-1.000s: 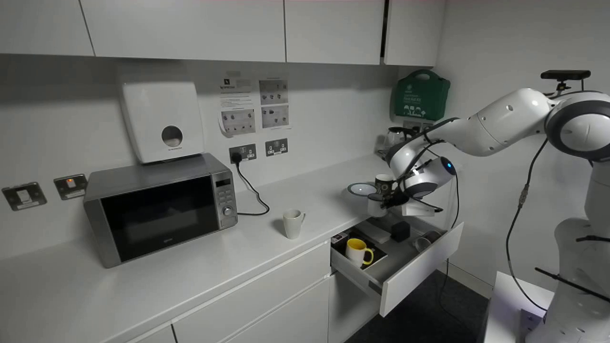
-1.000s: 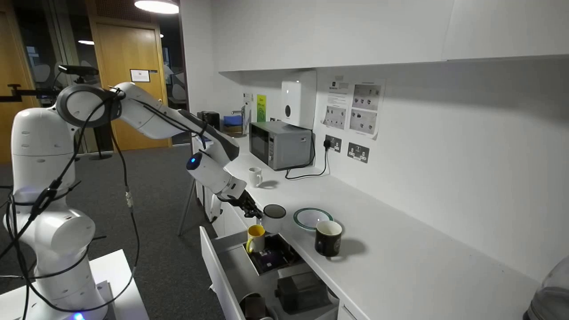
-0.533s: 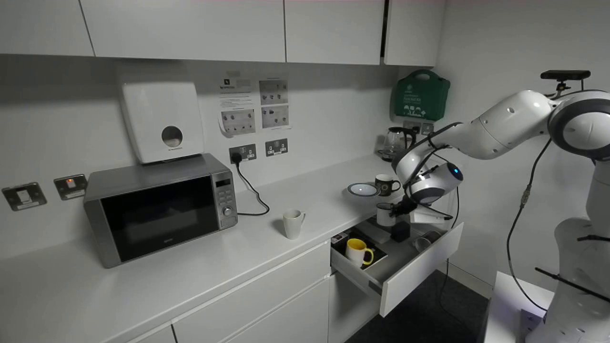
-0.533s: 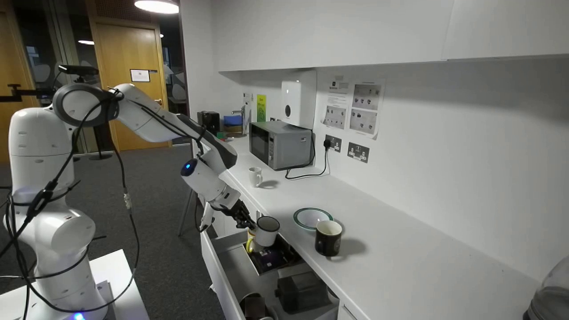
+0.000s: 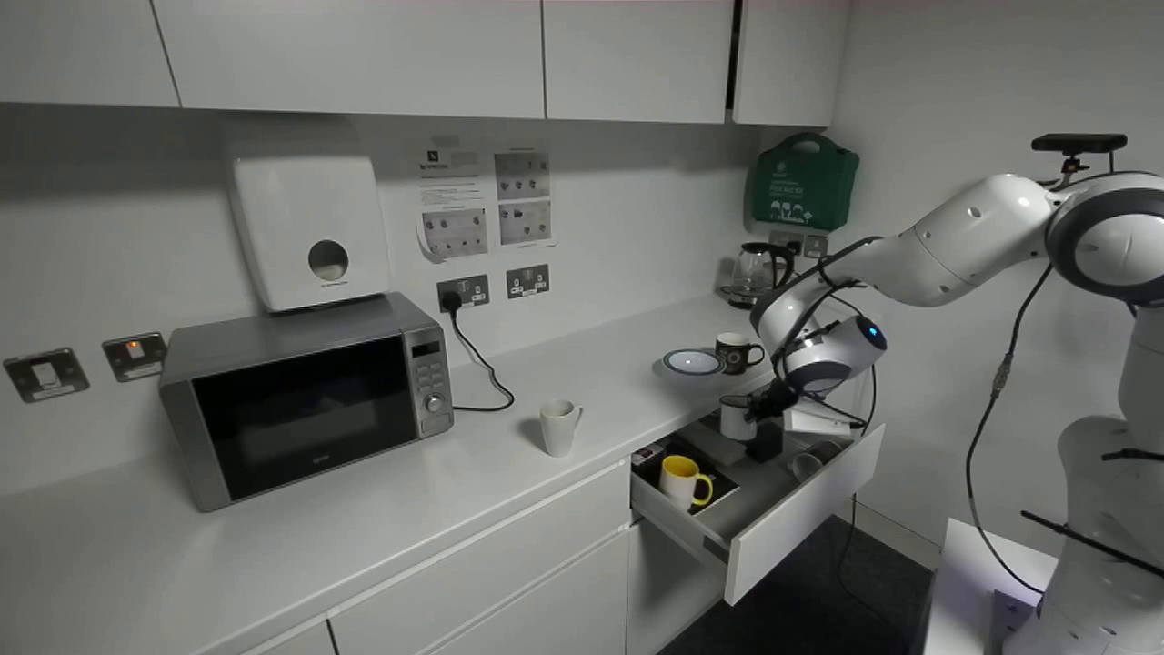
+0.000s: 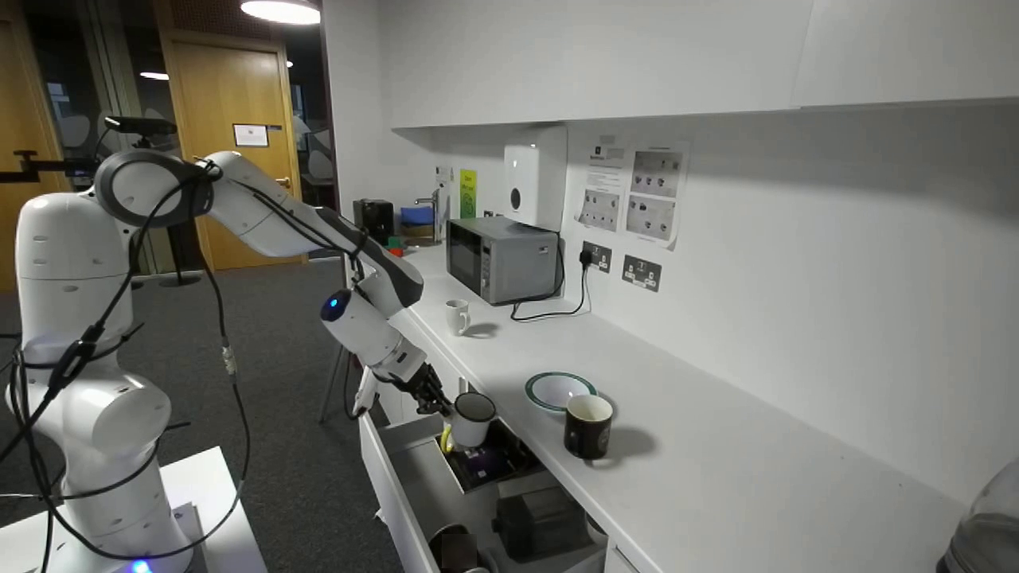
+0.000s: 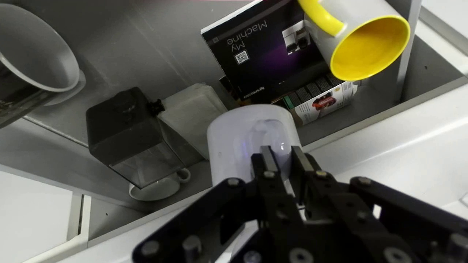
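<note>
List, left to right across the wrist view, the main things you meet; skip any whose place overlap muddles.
Dark mug → black container → white mug held by the gripper → yellow-handled mug.

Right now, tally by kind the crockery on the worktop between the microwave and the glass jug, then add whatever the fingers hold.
Mugs on the worktop: 2 (tapered white mug, black mug)
Bowls there: 1 (white bowl)
Mugs held by the fingers: 1 (dark-rimmed mug)
Total: 4
</note>
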Robot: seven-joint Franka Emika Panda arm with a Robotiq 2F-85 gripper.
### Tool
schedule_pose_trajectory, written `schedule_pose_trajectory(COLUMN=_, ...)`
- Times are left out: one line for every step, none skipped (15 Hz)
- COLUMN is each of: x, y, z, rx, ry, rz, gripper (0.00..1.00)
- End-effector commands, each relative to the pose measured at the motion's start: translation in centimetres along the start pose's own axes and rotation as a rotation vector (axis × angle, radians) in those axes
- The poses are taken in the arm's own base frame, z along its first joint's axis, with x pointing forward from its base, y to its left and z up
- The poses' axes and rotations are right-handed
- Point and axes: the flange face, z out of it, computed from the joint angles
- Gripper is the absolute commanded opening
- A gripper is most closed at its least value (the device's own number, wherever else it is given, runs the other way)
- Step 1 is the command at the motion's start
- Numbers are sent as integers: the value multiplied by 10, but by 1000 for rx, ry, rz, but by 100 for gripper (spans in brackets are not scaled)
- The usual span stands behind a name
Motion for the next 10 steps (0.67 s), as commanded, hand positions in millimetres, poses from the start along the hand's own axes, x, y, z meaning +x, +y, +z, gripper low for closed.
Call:
schedule_pose_trajectory(x=-1, y=-3, z=4, rx=45, ry=-1, rz=35, gripper=4)
schedule_pose_trajectory(x=-4, y=-3, z=7, rx=53, ry=-7, rz=44, gripper=4)
schedule_pose_trajectory(x=-7, y=-3, z=11, rx=62, ry=-12, rz=53, gripper=4)
schedule_pose_trajectory(x=-10, y=-2, z=14, rx=69, ry=-17, rz=63, gripper=4)
schedule_pose_trajectory(x=-13, y=-2, z=18, rx=73, ry=-23, rz=69, gripper=4)
schedule_pose_trajectory(x=-17, y=-1, z=22, rx=73, ry=-29, rz=75, gripper=4)
schedule_pose_trajectory(x=-22, y=1, z=26, rx=71, ry=-36, rz=80, gripper=4)
schedule_pose_trajectory(x=-25, y=3, z=30, rx=67, ry=-41, rz=82, gripper=4)
schedule_pose_trajectory(x=-29, y=4, z=34, rx=62, ry=-46, rz=85, gripper=4)
schedule_pose_trajectory(x=-33, y=6, z=38, rx=57, ry=-52, rz=87, gripper=4)
